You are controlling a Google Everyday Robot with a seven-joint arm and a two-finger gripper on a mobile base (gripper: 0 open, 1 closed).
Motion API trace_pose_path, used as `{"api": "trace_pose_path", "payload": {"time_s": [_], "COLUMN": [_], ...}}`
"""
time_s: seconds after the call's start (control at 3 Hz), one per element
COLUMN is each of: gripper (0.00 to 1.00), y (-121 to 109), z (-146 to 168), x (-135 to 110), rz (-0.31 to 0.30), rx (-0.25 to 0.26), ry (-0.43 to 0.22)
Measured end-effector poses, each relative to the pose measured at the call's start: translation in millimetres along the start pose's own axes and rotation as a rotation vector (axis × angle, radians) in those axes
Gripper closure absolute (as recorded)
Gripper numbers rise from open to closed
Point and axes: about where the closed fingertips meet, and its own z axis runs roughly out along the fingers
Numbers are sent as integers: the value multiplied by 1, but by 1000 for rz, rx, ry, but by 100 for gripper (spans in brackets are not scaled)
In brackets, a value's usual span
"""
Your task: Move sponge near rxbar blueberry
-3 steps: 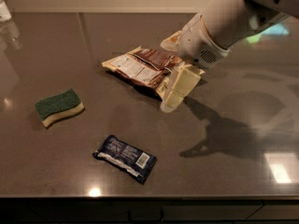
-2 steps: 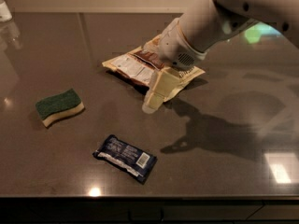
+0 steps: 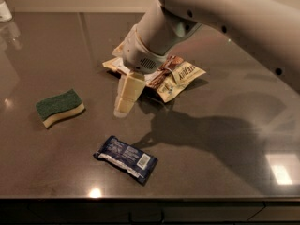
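Note:
The sponge (image 3: 60, 107), dark green on top with a pale yellow base, lies on the dark counter at the left. The rxbar blueberry (image 3: 125, 159), a slim navy wrapper with a white barcode patch, lies nearer the front edge, right of and below the sponge. My gripper (image 3: 124, 105) hangs from the white arm above the counter, between the two, right of the sponge and above the bar, touching neither and holding nothing.
A brown-and-cream snack bag (image 3: 169, 78) lies behind the gripper, partly covered by the arm (image 3: 197, 18). A pale container (image 3: 4, 9) stands at the far left corner. The counter's front edge (image 3: 150, 199) runs just beyond the bar.
The arm has swung left and toward the front, carrying the gripper from over the snack bag to a spot closer to the sponge. Sponge, bar and bag have not moved.

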Motion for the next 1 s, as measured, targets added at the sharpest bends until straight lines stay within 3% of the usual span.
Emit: {"api": "trace_pose_path", "payload": {"time_s": [1.0], "gripper": [0], "y": [0], "z": [85], "x": [-54], "rz": [-128], "rx": [-157], "ry": [45]}}
